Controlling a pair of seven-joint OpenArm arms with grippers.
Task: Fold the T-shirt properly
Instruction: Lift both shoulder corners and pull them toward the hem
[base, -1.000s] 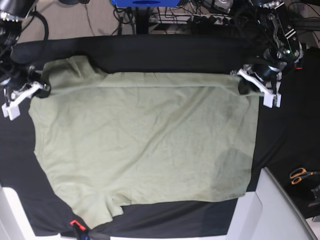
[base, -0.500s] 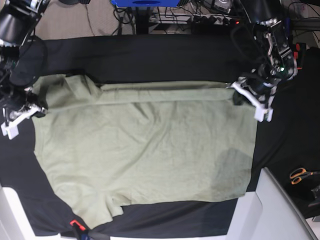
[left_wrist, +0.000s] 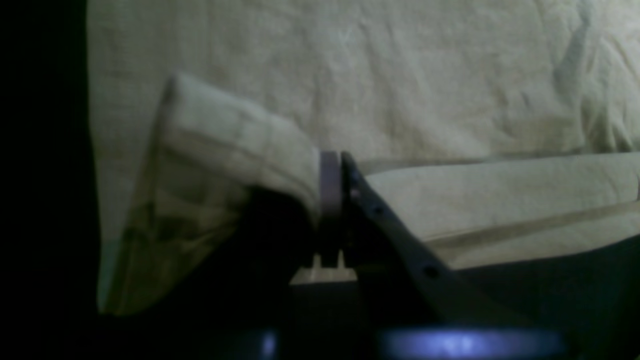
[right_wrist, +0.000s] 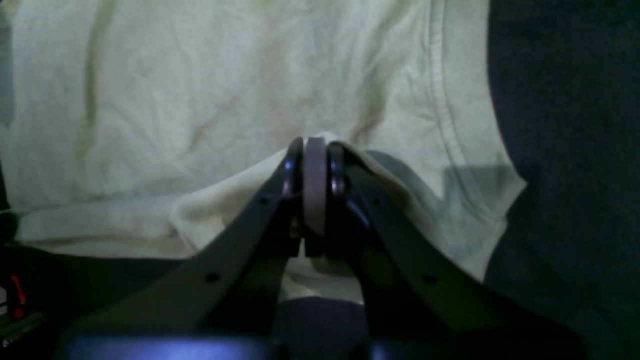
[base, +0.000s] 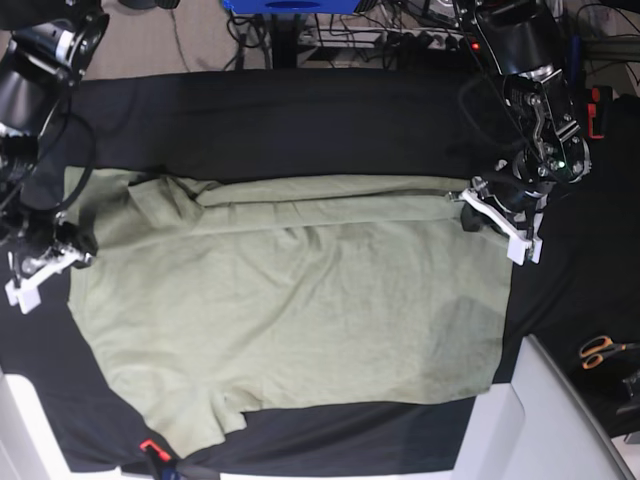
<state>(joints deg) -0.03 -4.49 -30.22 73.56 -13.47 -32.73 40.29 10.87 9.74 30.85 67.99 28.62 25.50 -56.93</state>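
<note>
T-shirt spread flat on black-clothed table; left gripper and right gripper, jaws clamped tight, each pinch its folded far edge.

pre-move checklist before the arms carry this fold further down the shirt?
1. Left gripper shut on the T-shirt edge: ok.
2. Right gripper shut on the shirt's opposite edge: ok.
3. Folded strip between the grippers even: not ok, it bunches near the right gripper.
4. Lower sleeve flat: not ok, it sticks out past the hem.
5. Scissors clear of the shirt: ok.
6. Layers pinched in each grip: cannot tell.
</note>
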